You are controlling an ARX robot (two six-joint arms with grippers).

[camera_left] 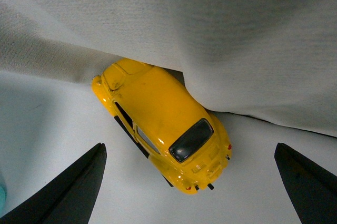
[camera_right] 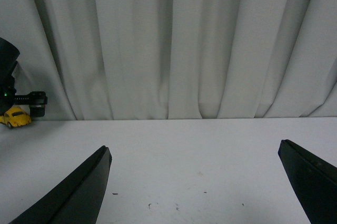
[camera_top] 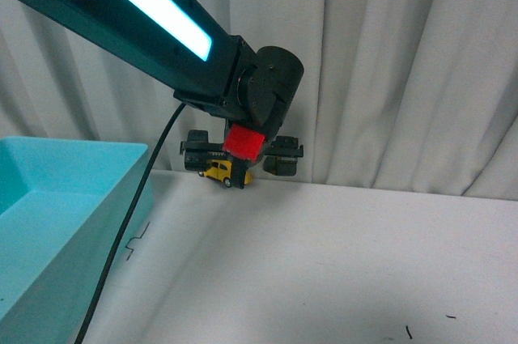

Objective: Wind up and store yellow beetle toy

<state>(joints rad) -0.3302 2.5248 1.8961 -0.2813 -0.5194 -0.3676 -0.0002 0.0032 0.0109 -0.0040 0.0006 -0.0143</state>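
The yellow beetle toy [camera_top: 221,172] rests on the white table at the back, its nose pushed against the white curtain. In the left wrist view the yellow beetle toy [camera_left: 160,129] fills the middle, dark rear window facing the camera. My left gripper [camera_top: 241,166] hangs right over it, open, with the two black fingers [camera_left: 68,192] wide apart on either side and touching nothing. My right gripper [camera_right: 195,182] is open over bare table, well to the right; from there the yellow beetle toy [camera_right: 16,117] shows small at the far edge beside the left arm.
A turquoise bin [camera_top: 57,222] stands at the left of the table. The left arm's black cable [camera_top: 121,247] hangs down beside the bin. A white curtain [camera_top: 388,61] closes the back. A few dark specks [camera_top: 409,332] lie on the table.
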